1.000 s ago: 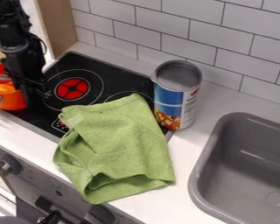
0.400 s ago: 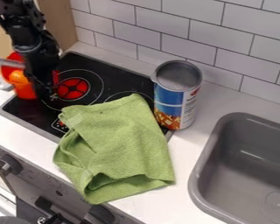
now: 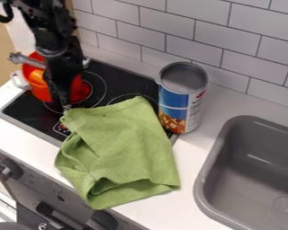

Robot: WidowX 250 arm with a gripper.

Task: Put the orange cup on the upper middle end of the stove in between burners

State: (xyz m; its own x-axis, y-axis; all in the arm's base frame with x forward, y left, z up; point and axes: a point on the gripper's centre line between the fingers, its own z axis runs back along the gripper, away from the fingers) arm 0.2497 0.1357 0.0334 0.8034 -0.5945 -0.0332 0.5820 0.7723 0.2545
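Apparently the orange cup (image 3: pixel 41 91) is lifted over the left end of the stove (image 3: pixel 113 80), partly behind the black claw (image 3: pixel 65 106); whether its base touches the stove I cannot tell. The claw looks clenched on the cup, though the arm hides the exact contact. The cup reads as thin, hard and smooth, so probably light, not fragile, yet apt to swivel or slip. A firm bite on the wall near the rim should steady it better than a short pale loop handle (image 3: pixel 27 60), which sticks out and could twist it.

Just beside it is the left burner (image 3: pixel 98 90); the gap at the back between that and the partly covered right burner (image 3: pixel 125 97) seems the goal. A green towel (image 3: pixel 122 143) drapes over the stove's front onto the white bench (image 3: pixel 197 168), and a tall can (image 3: pixel 182 101) stands to the right, short of the grey sink (image 3: pixel 245 166).
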